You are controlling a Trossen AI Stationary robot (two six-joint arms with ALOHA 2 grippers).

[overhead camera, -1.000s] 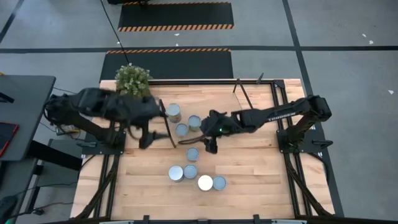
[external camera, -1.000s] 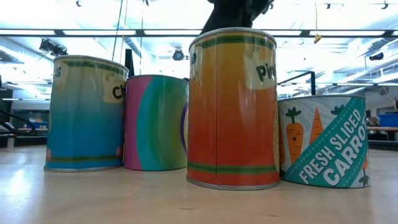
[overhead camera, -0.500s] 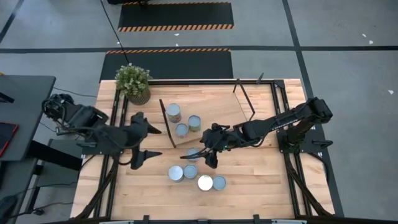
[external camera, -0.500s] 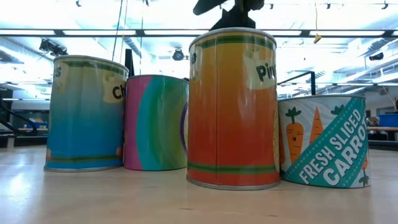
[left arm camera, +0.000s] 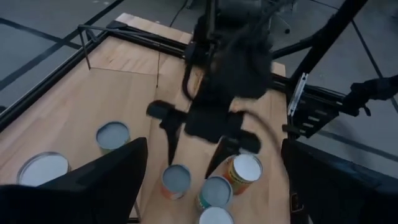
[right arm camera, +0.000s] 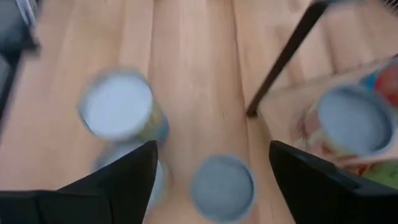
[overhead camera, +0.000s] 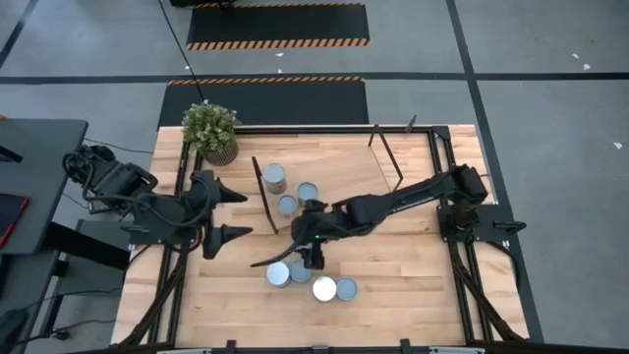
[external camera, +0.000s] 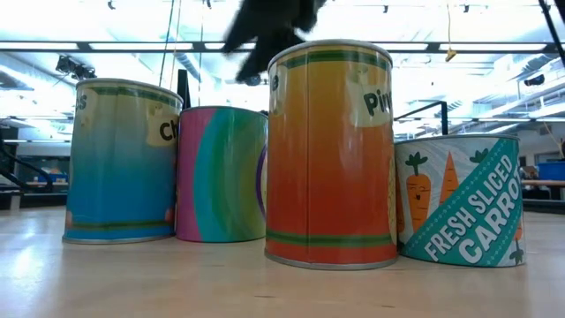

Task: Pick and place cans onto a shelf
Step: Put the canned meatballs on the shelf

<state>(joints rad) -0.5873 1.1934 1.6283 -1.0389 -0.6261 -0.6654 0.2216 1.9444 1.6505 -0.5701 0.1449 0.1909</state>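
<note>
Cans (overhead camera: 295, 272) — one label reads "FRESH SLICED CARROTS"; right end effector (overhead camera: 291, 252) spread wide, left end effector (overhead camera: 228, 212) likewise.

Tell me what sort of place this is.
Probably a robotics lab or workshop: a light-wood tabletop on a black frame stands on grey concrete with black-and-orange hazard-striped floor mats, and long ceiling strip lights run overhead.

Two matte black jointed arms; left pincer (overhead camera: 224, 210) has tapered dark fingers; right pincer (overhead camera: 292, 252) looks equally black.
</note>
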